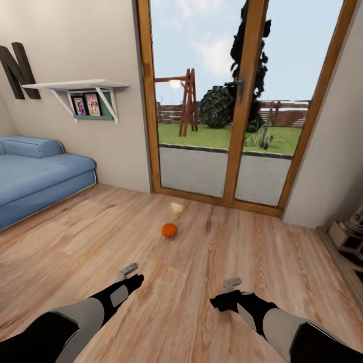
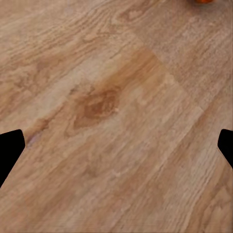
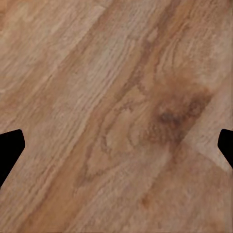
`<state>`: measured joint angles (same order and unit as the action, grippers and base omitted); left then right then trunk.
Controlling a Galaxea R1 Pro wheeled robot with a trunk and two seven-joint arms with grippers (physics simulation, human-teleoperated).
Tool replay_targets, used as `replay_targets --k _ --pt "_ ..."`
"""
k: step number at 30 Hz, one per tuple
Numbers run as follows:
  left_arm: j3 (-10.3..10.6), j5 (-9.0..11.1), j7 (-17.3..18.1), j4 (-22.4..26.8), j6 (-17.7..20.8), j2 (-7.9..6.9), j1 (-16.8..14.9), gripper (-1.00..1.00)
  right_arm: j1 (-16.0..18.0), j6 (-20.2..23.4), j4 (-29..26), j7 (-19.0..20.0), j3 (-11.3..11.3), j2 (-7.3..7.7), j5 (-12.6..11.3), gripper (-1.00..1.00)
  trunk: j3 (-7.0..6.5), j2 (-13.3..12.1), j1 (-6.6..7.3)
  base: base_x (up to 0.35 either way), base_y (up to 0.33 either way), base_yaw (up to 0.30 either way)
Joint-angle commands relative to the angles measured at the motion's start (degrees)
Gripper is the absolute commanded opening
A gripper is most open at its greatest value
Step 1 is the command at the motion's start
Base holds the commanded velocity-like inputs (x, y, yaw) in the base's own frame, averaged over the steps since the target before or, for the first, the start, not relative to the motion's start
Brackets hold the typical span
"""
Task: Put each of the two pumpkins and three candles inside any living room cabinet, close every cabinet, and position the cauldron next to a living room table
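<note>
Small ribbed orange pumpkin on light wood plank floor, ahead of both arms, near glazed wooden doors.

Left gripper and right gripper: wide open, empty, hovering low. Likely light, rigid, smooth-skinned; grasp across ribbed flanks, not dark stem.

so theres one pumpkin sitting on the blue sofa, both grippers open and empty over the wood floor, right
Not quite. The pumpkin sits on the wood floor in front of the glass doors, not on the blue sofa, as the head view shows. The rest holds: the left gripper and the right gripper are both open and empty over the floor.
</note>
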<state>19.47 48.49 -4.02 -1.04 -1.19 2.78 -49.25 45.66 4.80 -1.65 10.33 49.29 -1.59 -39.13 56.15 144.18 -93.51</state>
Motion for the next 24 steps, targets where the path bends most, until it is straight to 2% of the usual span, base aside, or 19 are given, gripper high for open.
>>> replay_targets --k 1,24 --pt "0.48 0.38 -0.11 -0.11 -0.12 0.03 -0.06 1.00 0.04 0.21 0.01 0.13 0.46 0.01 -0.60 1.00 0.06 0.02 -0.02 0.335 0.000 0.005" --pt "0.48 0.38 -0.11 -0.11 -0.12 0.12 -0.06 1.00 0.04 0.19 0.02 0.13 0.46 0.01 -0.60 1.00 0.06 0.02 -0.02 0.335 0.000 0.000"
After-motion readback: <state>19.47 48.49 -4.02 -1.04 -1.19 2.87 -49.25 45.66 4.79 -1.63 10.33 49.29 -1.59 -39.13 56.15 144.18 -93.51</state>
